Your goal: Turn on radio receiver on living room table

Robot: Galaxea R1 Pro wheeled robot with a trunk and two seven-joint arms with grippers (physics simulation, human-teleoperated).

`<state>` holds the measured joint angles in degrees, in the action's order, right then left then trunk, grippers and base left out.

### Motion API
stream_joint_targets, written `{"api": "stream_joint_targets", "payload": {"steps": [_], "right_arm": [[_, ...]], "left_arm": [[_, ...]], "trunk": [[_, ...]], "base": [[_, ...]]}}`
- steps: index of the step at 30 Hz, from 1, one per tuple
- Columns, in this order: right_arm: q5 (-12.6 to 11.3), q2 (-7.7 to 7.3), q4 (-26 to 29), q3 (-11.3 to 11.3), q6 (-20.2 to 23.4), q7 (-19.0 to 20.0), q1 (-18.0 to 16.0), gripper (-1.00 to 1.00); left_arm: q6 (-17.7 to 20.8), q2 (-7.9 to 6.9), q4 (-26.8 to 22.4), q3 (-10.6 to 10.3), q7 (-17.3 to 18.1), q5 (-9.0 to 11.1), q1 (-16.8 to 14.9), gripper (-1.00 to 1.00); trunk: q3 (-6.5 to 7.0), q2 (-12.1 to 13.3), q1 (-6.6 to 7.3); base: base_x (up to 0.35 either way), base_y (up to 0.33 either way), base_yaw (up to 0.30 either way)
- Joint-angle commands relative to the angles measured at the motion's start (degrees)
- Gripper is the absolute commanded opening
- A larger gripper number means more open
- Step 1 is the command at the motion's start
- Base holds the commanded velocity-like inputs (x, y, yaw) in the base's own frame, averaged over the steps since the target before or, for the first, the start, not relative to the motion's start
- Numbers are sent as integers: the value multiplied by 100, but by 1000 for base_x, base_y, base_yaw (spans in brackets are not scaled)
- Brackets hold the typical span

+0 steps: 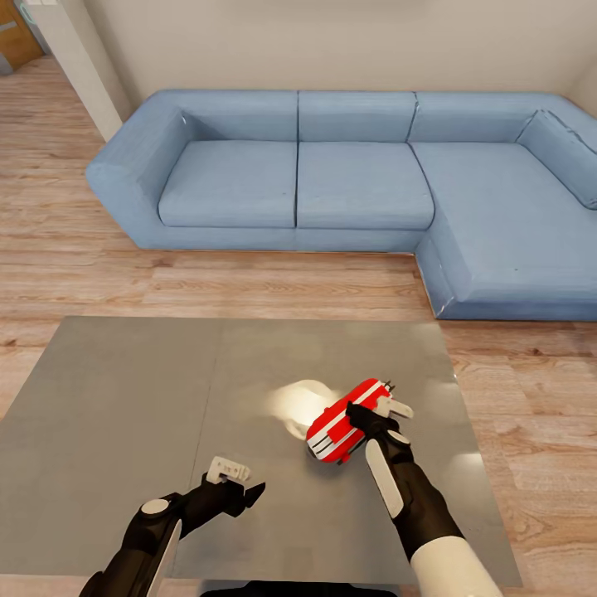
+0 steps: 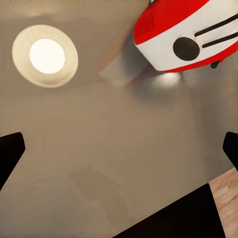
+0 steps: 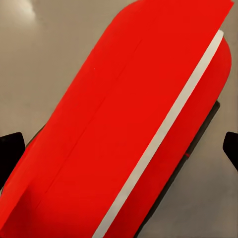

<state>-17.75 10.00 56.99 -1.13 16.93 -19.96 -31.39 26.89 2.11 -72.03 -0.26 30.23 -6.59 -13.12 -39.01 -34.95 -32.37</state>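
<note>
On the grey table (image 1: 124, 414), the left tool (image 2: 119, 148) hangs spread, its wrist view showing the radio receiver's (image 2: 186, 34) dark dial.

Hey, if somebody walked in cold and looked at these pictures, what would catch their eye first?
The red radio receiver on the glossy grey table, with the right gripper right at it. Behind the table, a big blue corner sofa spans the wall. A bright lamp reflection glows beside the radio.
</note>
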Motion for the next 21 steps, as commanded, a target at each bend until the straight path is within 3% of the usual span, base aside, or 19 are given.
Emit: {"api": "stream_joint_targets", "payload": {"steps": [1, 14, 21], "right_arm": [[0, 0, -5, 0, -1, 0, -2, 100], [-2, 0, -38, -1, -6, 9, -11, 100], [1, 0, -480, -1, -13, 10, -292, 100]], "left_arm": [[0, 0, -1, 0, 0, 0, -1, 100], [0, 0, -4, 0, -1, 0, 0, 100], [0, 61, 4, -4, -5, -7, 0, 100]], "trunk": [[0, 0, 0], [0, 0, 0], [0, 0, 0]], "base": [[0, 0, 0], [0, 0, 0], [0, 0, 0]]}}
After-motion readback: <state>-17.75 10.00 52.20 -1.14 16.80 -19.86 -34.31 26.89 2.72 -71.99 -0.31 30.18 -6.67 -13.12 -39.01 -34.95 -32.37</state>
